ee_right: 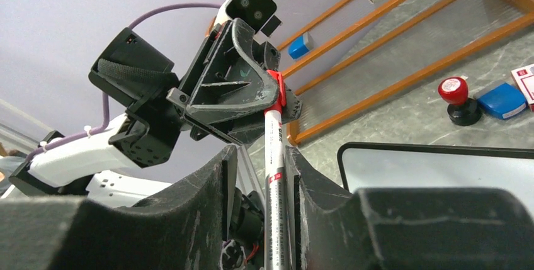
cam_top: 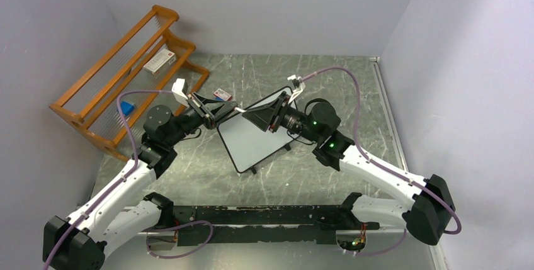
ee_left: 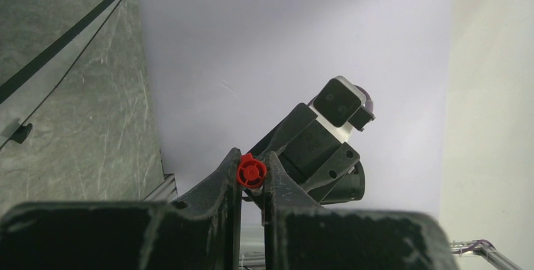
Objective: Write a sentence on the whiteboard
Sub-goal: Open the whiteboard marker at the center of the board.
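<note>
The whiteboard [cam_top: 252, 147] lies tilted on the table's middle, its corner also in the right wrist view [ee_right: 441, 169]. Its visible face is blank; the sentence is not in view. Above the board the two grippers meet tip to tip. My left gripper [cam_top: 228, 110] [ee_left: 252, 168] is shut on the red cap [ee_left: 251, 172] [ee_right: 277, 94] of a marker. The marker's white barrel [ee_right: 274, 157] runs down between the fingers of my right gripper [cam_top: 249, 116] [ee_right: 261, 150]. It lies against the right finger, with a gap to the left one.
An orange wooden rack [cam_top: 119, 81] stands at the back left, holding a small box [cam_top: 159, 61] and a blue block [cam_top: 128, 107]. A red-topped stamp [ee_right: 454, 94], a blue pad [ee_right: 500, 99] and a red-and-white card [cam_top: 222, 95] lie behind the board. Walls close three sides.
</note>
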